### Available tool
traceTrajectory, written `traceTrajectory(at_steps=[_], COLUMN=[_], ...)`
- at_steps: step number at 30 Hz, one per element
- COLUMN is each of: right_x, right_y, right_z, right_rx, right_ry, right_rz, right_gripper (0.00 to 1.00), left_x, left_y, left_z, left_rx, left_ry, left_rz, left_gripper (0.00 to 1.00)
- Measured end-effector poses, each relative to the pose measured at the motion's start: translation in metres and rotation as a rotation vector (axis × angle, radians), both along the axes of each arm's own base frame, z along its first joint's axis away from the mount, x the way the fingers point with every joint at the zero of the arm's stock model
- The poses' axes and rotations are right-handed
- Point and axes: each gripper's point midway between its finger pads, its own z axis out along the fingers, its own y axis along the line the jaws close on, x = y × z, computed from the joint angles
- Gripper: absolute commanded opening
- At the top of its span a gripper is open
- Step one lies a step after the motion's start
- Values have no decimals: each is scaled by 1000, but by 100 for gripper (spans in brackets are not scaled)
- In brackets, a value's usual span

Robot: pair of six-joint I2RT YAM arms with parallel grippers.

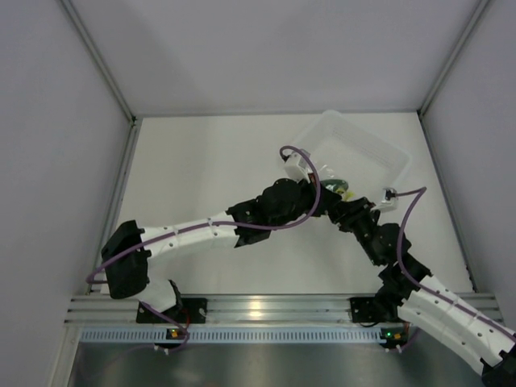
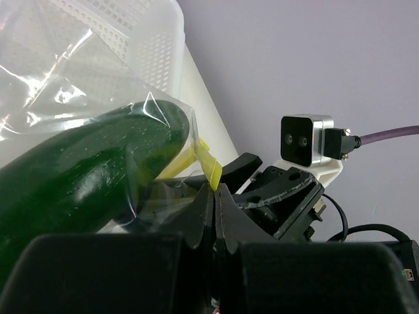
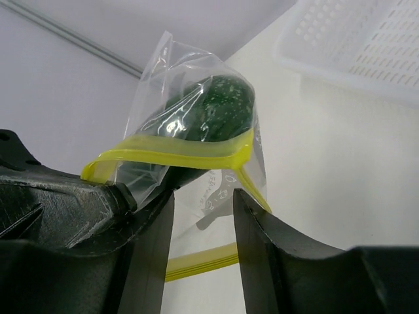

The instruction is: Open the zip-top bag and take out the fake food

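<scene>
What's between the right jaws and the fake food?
Right wrist view: only the zip-top bag; its clear film and yellow-green zip strip cross between the right gripper and the fake food.

In my right wrist view the zip-top bag (image 3: 152, 98) sits upper centre: clear, crinkled, its yellow-green zip strip (image 3: 177, 157) parted at the bottom, with the dark green fake food (image 3: 213, 108) inside.

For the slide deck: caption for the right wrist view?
Right tool open at the zip-top bag's yellow-green mouth, fake food inside.
</scene>
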Motion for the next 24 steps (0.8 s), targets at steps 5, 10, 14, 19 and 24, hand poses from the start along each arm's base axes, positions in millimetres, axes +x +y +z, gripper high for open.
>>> traceTrajectory(at_steps=[5, 10, 14, 19, 24], right_x=[3, 1, 3, 8, 10], right_y=[-18, -29, -28, -26, -26], right_z=[13, 21, 20, 16, 14], right_rx=[29, 8, -44, -124, -182], right_ry=[-37, -79, -72, -44, -68], right_rz=[-87, -126, -122, -122, -113], right_gripper=[40, 38, 37, 48, 55], left_x=[-6, -13, -17, -17, -16], left_y=[3, 4, 2, 2, 3], left_z=[-1, -2, -2, -3, -4], left_rx=[3, 5, 8, 10, 10], left_ry=[4, 3, 1, -1, -13], left_rz=[-8, -24, -50, -55, -72], left_gripper=[0, 0, 0, 0, 0])
